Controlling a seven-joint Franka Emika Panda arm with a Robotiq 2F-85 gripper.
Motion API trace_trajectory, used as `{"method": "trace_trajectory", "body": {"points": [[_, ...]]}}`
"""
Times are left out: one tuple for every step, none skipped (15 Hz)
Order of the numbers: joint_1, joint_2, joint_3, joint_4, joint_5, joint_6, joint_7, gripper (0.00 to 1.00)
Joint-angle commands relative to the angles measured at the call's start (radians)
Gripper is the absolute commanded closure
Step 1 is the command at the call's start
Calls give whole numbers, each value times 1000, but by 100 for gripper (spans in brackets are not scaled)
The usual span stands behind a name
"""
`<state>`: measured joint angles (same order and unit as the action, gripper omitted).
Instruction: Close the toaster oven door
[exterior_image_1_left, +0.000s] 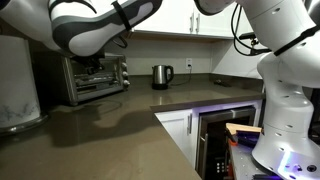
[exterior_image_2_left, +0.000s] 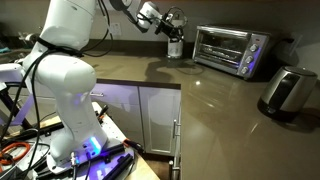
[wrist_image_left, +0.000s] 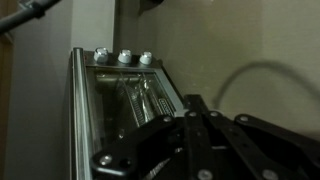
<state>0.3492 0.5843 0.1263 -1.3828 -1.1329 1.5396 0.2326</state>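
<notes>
The toaster oven door (exterior_image_2_left: 222, 47) appears to stand upright against the front of the toaster oven (exterior_image_2_left: 257, 55), which sits at the back of the brown counter (exterior_image_2_left: 200, 100) by the wall. A small steel kettle (exterior_image_2_left: 175, 48) stands near it. The gripper (exterior_image_2_left: 176, 23) hovers in front of the toaster oven, close to the door. I cannot tell whether its jaws are wide or narrow.

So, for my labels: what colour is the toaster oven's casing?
Silver; the toaster oven shows best in an exterior view.
</notes>
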Motion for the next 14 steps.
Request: {"method": "trace_trajectory", "body": {"points": [[-7, -78, 14, -94, 62, -50, 20, 100], [-7, -90, 17, -109, 79, -62, 28, 100], [-8, -102, 19, -123, 96, -72, 33, 100], [-9, -114, 22, -138, 113, -82, 42, 100], [-9, -125, 22, -151, 127, -92, 49, 100], [-9, -137, 25, -166, 141, -102, 60, 100], [-8, -145, 27, -176, 157, -115, 68, 100], [-7, -156, 30, -191, 171, -125, 79, 100], [-7, -166, 32, -204, 183, -134, 89, 100], [-7, -176, 35, -217, 201, -143, 98, 100], [-6, -185, 38, -230, 215, -157, 108, 100], [-7, -196, 41, -244, 232, -165, 116, 100], [-8, -207, 43, -257, 252, -176, 125, 100], [-9, -218, 47, -269, 270, -185, 135, 100]]}}
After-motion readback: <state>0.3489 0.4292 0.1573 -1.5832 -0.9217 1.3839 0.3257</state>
